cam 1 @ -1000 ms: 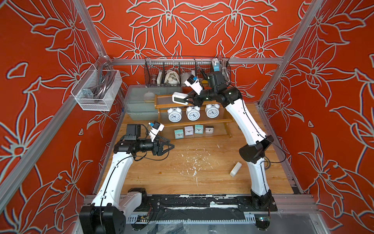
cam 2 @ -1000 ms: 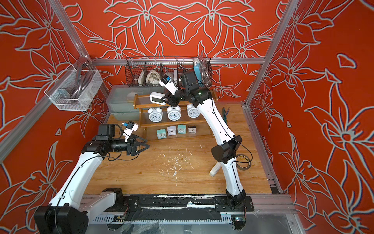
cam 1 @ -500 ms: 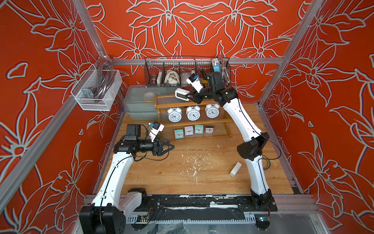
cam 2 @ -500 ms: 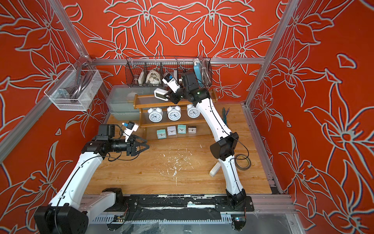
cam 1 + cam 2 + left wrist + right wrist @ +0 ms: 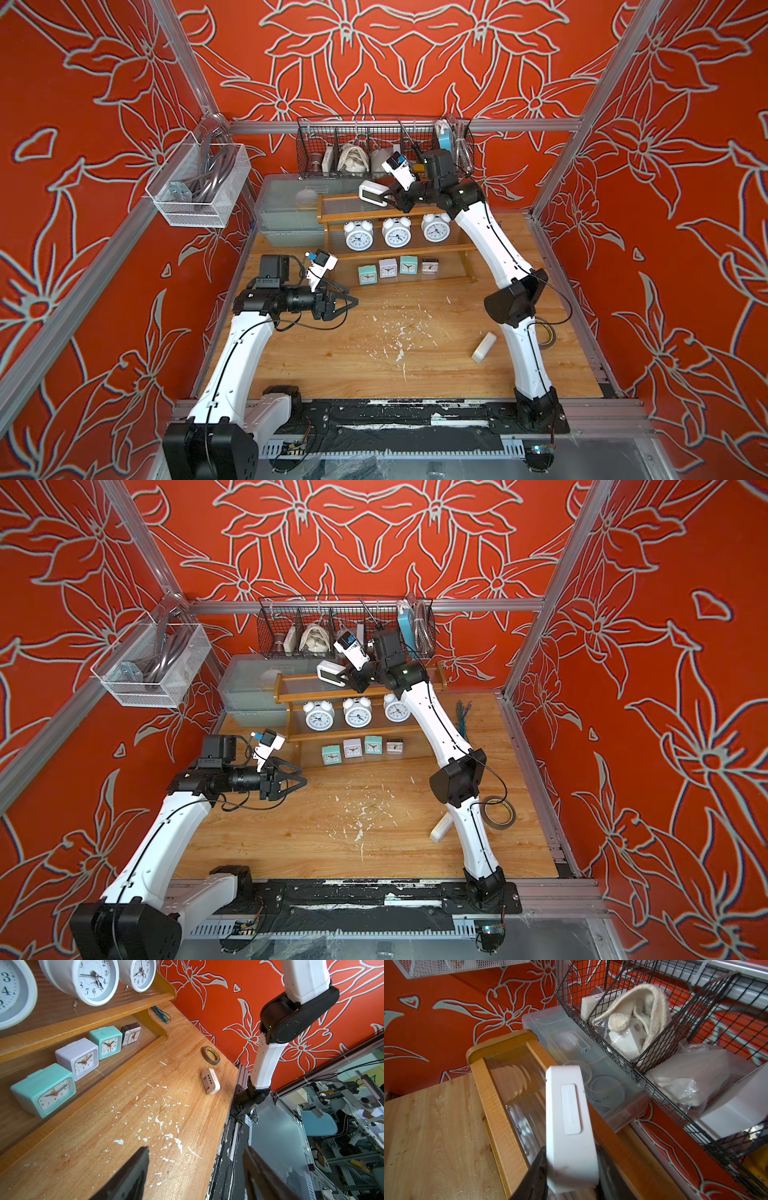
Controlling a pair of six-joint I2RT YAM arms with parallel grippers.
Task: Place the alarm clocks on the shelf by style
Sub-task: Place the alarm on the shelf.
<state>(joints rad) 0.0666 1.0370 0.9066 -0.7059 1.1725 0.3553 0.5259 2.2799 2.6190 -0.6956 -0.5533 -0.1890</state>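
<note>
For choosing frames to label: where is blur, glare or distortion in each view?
Both top views: sharp, evenly lit, wall pattern colour-fringed at the edges. Left wrist view: left gripper blurred, round clocks stretched near the corner. Right wrist view: held digital clock soft at its near end, wire basket sharp.

Left arm (image 5: 245, 353) is bent low with its forearm level, and the left fingers (image 5: 128, 1176) are spread apart. Right arm (image 5: 486, 232) stretches far out, right fingers (image 5: 533, 1184) clamped on a clock (image 5: 569, 1118) between them.
</note>
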